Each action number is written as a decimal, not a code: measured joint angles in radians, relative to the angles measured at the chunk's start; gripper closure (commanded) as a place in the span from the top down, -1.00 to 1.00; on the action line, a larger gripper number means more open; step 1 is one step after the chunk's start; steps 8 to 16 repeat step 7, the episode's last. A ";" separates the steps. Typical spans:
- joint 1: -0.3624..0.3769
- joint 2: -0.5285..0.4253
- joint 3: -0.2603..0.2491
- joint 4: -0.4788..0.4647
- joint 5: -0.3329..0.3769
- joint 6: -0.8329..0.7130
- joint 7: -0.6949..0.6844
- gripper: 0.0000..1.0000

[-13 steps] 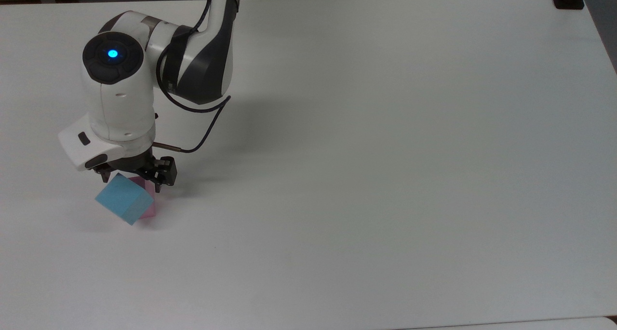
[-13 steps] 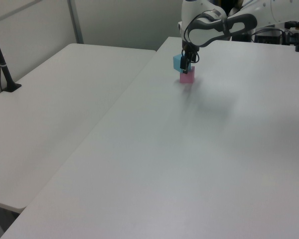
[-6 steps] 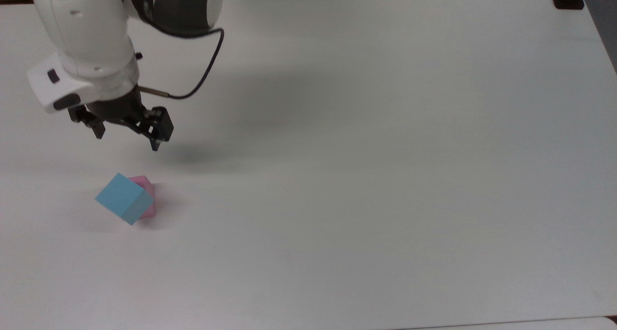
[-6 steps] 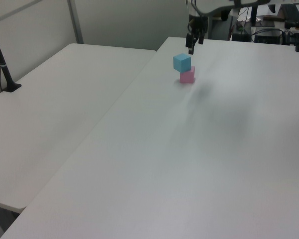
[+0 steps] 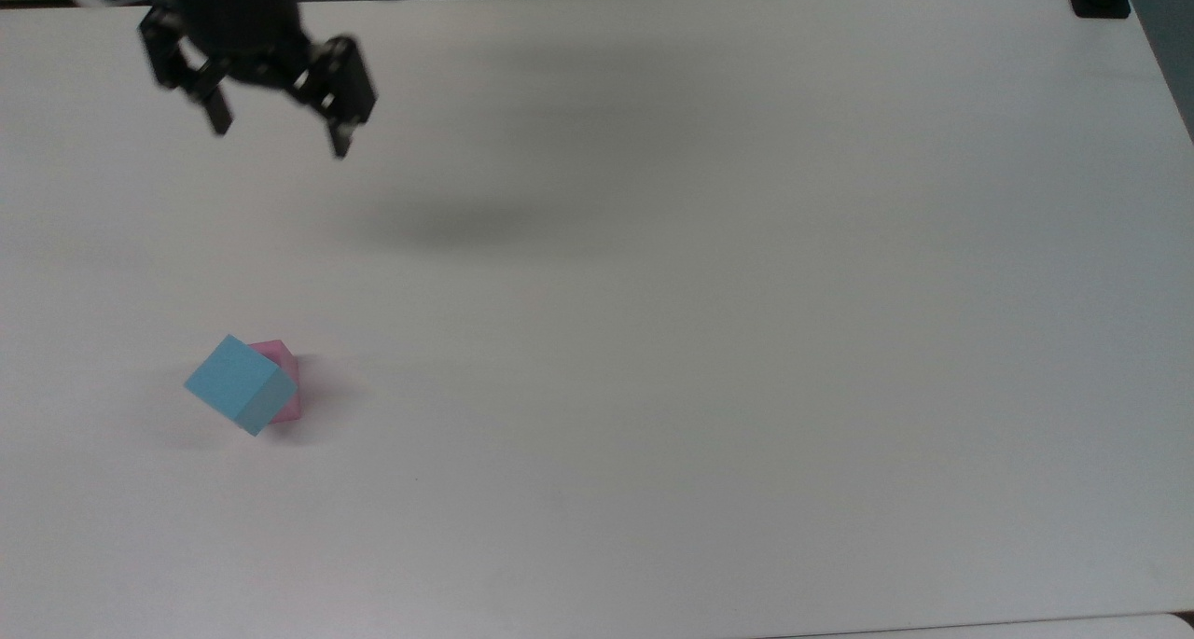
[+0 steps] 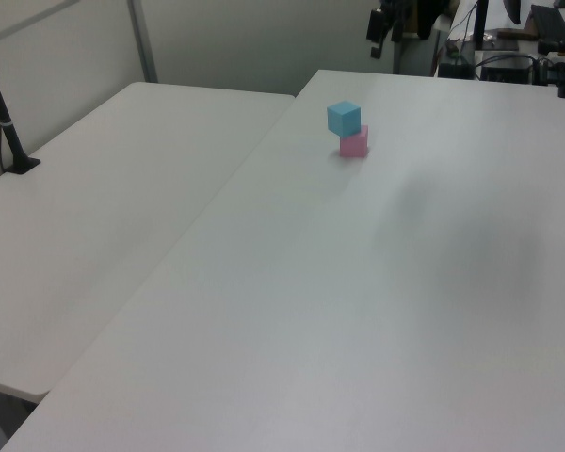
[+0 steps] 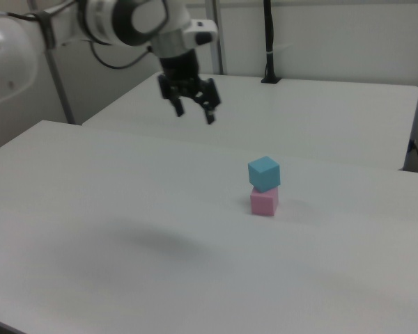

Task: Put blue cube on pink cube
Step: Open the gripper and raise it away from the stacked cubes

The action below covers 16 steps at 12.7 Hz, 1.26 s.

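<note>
White and flat, the bench [image 5: 709, 340] takes up most of the room, and a second white bench [image 6: 104, 198] stands beside it on the left view's left.

High over the bench hangs the gripper [image 5: 278, 133] [image 7: 193, 109]. Its two black fingers [image 5: 340, 133] are spread wide apart. They hold nothing and touch nothing. In the right view the fingers point down, with the white arm [image 7: 118, 21] reaching in from the right view's left. In the left view the gripper [image 6: 380, 24] is a small dark shape near the top edge, above the far end of the bench. A soft grey shadow [image 5: 466, 227] lies on the bench, well apart from the cubes.

Well away from the fingers sits the blue cube [image 5: 239, 383] [image 6: 344, 118] [image 7: 264, 173]. It rests on top of the pink cube [image 5: 283, 368] [image 6: 354, 144] [image 7: 263, 202]. The blue cube is turned a bit, so its corners do not line up with the pink cube under it. It sits a little off to one side, toward the left view's left. The pink cube stands flat on the bench, near the top view's left edge.

A black post [image 6: 2, 108] stands at the far side of the second bench.
</note>
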 measured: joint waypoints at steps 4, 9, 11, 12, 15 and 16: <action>0.028 -0.161 0.080 -0.144 -0.007 -0.124 0.012 1.00; 0.089 -0.174 0.084 -0.160 -0.008 -0.163 0.014 1.00; 0.089 -0.174 0.084 -0.160 -0.008 -0.163 0.014 1.00; 0.089 -0.174 0.084 -0.160 -0.008 -0.163 0.014 1.00; 0.089 -0.174 0.084 -0.160 -0.008 -0.163 0.014 1.00; 0.089 -0.174 0.084 -0.160 -0.008 -0.163 0.014 1.00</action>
